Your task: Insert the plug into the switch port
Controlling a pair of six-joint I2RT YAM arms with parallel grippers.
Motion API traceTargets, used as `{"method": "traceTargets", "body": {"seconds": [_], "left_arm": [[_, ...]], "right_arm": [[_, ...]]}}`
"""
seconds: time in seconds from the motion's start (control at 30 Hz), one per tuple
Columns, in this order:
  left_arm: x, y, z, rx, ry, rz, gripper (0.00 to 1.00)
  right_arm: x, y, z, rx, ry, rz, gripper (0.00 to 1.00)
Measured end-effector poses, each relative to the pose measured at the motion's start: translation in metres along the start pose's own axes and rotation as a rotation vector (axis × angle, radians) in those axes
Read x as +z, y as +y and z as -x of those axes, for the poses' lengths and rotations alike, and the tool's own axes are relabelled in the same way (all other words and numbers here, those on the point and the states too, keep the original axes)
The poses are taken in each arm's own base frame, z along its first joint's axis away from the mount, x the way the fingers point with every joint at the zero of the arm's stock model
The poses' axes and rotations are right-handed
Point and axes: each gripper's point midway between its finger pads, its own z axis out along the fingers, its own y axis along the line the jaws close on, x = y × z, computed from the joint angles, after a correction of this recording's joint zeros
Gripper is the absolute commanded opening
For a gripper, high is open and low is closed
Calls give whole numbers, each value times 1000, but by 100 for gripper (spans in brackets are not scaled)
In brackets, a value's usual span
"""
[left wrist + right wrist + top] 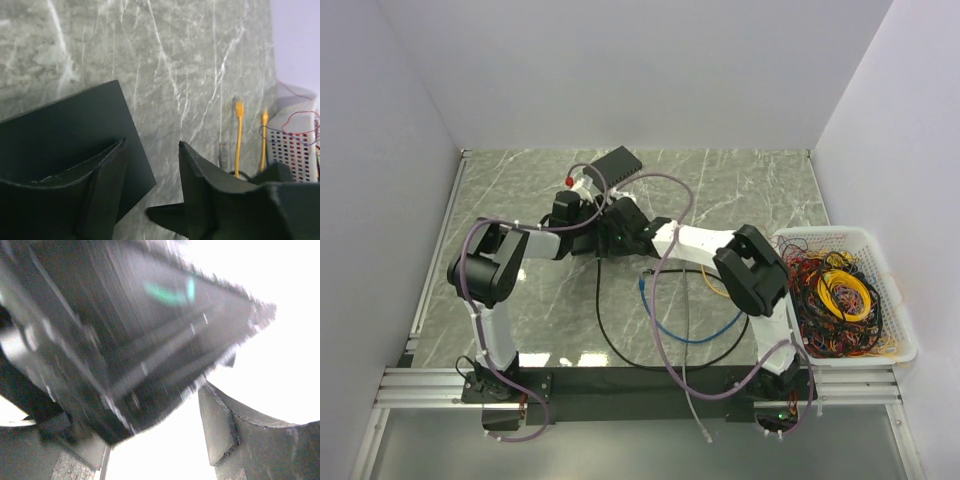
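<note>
The dark-grey switch box point(150, 325), with green lights on it, fills the right wrist view, blurred, between the fingers of my right gripper point(150, 412). It lies against the left finger. The right fingertip point(215, 415) stands at its corner with open space below. From above, this gripper point(617, 237) meets the box point(624, 213) at mid-table. My left gripper point(151, 142) is open and empty just left of it point(588, 215). Two orange-yellow cable ends with plugs point(238, 103) lie on the table well beyond the left fingers. The ports are hidden.
A flat black slab point(65, 130) lies under the left finger; it may be the dark object at the back point(618, 162). Blue point(692, 336) and black point(620, 345) cables loop on the marble in front. A white basket point(880, 262) of tangled cables stands at the right.
</note>
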Motion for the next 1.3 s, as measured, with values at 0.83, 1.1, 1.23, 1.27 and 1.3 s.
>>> {"method": "traceTargets", "body": {"seconds": [0.83,1.1,1.23,1.27,1.3], "left_arm": [[-48,111,79,-128,-112,321,56],[-47,114,76,-171,-105,312,55],[-58,111,64,-181,-107,301,55],[-61,110,59,-190,-104,300,55],[-64,108,55,-195,-102,298,55]], "right_arm": [[-57,-20,-32,-8,3,1,72],[-28,-8,-9,14,5,19,72],[-12,-25,12,100,7,44,71],[-9,-32,15,120,9,39,71],[-5,-41,19,145,12,36,71]]}}
